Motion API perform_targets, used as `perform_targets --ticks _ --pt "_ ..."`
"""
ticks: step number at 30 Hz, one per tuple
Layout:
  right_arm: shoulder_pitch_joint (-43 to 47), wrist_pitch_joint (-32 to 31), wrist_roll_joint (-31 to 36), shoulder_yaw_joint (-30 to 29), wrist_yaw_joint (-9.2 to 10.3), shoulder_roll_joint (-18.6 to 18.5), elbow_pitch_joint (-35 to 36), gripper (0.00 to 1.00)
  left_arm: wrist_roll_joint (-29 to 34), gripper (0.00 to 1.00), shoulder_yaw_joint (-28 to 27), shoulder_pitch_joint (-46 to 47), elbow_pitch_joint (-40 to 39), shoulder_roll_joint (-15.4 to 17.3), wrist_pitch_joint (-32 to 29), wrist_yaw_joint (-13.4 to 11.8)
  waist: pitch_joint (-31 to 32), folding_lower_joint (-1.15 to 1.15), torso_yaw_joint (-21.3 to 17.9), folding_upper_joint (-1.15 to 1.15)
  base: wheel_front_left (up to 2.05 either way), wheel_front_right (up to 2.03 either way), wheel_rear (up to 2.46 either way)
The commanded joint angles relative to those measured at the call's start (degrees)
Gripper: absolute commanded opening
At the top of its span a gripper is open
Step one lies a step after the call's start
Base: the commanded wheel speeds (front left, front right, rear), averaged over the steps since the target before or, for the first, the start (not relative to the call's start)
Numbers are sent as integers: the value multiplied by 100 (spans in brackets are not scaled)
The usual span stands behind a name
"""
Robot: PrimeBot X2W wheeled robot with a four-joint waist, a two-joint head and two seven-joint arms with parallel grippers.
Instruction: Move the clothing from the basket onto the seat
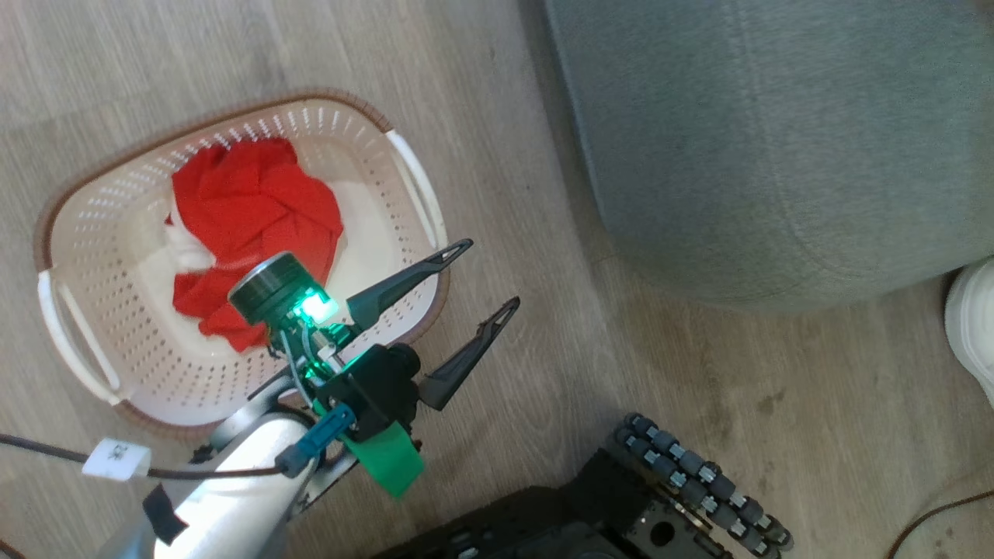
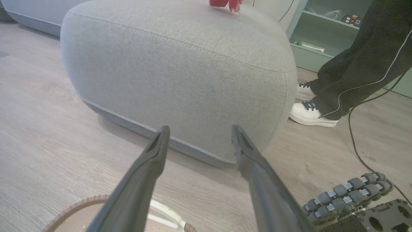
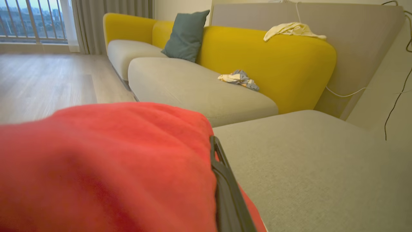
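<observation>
Nearby, shoe (image 2: 309, 114) beside seat (image 2: 180, 64) — left jaws apart, right jaws shut under clothing (image 3: 106, 167).

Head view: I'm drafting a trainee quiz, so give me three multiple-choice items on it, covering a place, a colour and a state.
1. Where is the basket?
A) on a table
B) on the wood floor beside the seat
C) on a shelf

2. What colour is the clothing in the basket?
A) red
B) blue
C) yellow

3. How is the left tool?
A) shut on clothing
B) shut on the basket's handle
C) open and empty

Answers:
1 B, floor planks surround it and the seat lies alongside.
2 A, bright red folds lie inside.
3 C, its jaws stand apart with nothing between.
</observation>
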State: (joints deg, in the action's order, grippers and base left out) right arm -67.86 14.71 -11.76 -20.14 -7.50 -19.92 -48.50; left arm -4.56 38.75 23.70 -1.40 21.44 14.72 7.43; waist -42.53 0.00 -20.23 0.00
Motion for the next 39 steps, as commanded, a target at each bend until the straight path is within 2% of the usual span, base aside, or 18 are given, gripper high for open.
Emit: perform_targets --ticks 1,6,12,21,22,23,24,30,34,39 --pt "-154 26 97 -49 1 -173 61 0 -9 100 -126 37 -232 75 28 6 -151 0 108 0 0 0 0" --pt "-401 25 383 -281 1 -174 -633 0 3 100 -82 99 -285 125 28 6 -344 0 232 0 0 0 0" --pt "-594 -137 649 -952 1 -329 -1617 0 -33 100 -109 160 -317 51 28 6 -501 0 440 0 0 0 0" --pt "-729 -175 1364 -1441 1 -260 -2189 0 -46 100 -166 67 -383 33 28 6 -578 0 491 0 0 0 0" --pt "-736 -177 1409 -1515 1 -259 -2214 12 -49 100 -163 68 -387 32 28 6 -570 0 487 0 0 0 0" --pt "-733 -167 1466 -1578 1 -262 -2225 62 -50 100 -158 72 -385 29 28 6 -560 0 480 0 0 0 0" --pt "-731 -150 1537 -1636 1 -266 -2223 100 -53 100 -154 76 -378 25 28 6 -548 0 472 0 0 0 0" --pt "-712 -289 1962 -1875 1 -275 -2276 100 -68 100 -96 103 -373 -46 28 6 -369 0 426 0 0 0 0" --pt "-663 -641 2450 -1735 1 -312 -2297 100 -109 100 -85 80 -335 -151 28 6 -168 0 408 0 0 0 0" --pt "-772 -1015 2682 -1555 1 -267 -2338 100 -142 100 -56 59 -277 -319 28 6 62 0 394 0 0 0 0"
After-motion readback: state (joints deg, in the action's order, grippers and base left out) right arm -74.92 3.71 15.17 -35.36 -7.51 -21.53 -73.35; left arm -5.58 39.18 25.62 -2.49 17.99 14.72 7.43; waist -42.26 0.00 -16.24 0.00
